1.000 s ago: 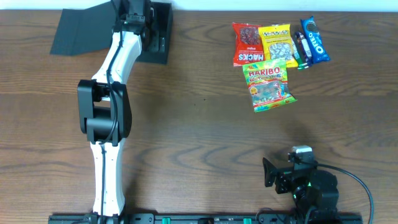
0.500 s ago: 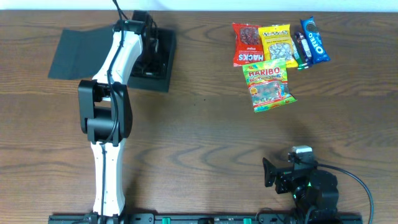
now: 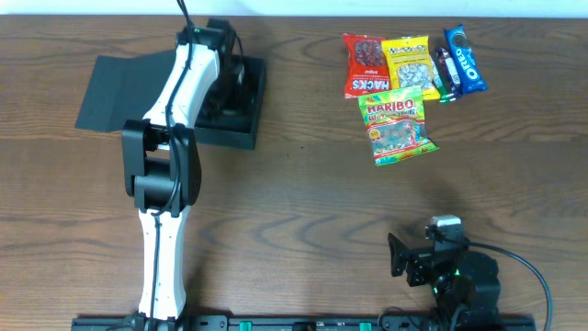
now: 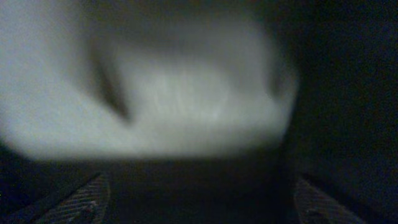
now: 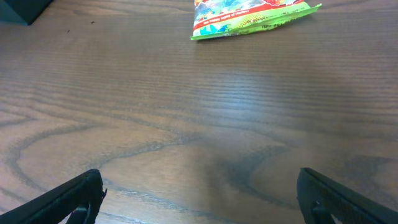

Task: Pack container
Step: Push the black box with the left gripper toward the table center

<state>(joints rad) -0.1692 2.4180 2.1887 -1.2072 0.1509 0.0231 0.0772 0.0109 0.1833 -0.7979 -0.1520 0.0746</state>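
A brown wood-grain table [image 3: 303, 202] fills the overhead view. A black rail [image 3: 303, 324] runs along its near edge. There are two robot arms. At the near right, the black right arm [image 3: 455, 276] sits folded low. The right gripper [image 5: 205, 194] has its two fingertips at opposite lower corners of its wrist view, spread wide over bare wood and holding nothing. From the near left, the white and black left arm [image 3: 161, 193] stretches away across the table to the far left. There the left gripper [image 4: 203, 204] reaches into the one container, a matte black, roughly square cardboard box [image 3: 241, 136]. In its badly blurred wrist view the fingertips are set far apart, so the jaws look open, and whether they touch the box cannot be told. The box's flat black flap lid [image 3: 115, 92] lies opened out to the left. Well apart, at the far right, lie five snack packets. Nearest is a green Haribo bag [image 3: 395, 124]. Behind it is a row of four: a red Hacks packet [image 3: 366, 64], a yellow packet [image 3: 405, 62], a narrow dark bar [image 3: 443, 75] and a blue Oreo packet [image 3: 464, 58]. A pale strip [image 3: 367, 7] shows beyond the far edge.
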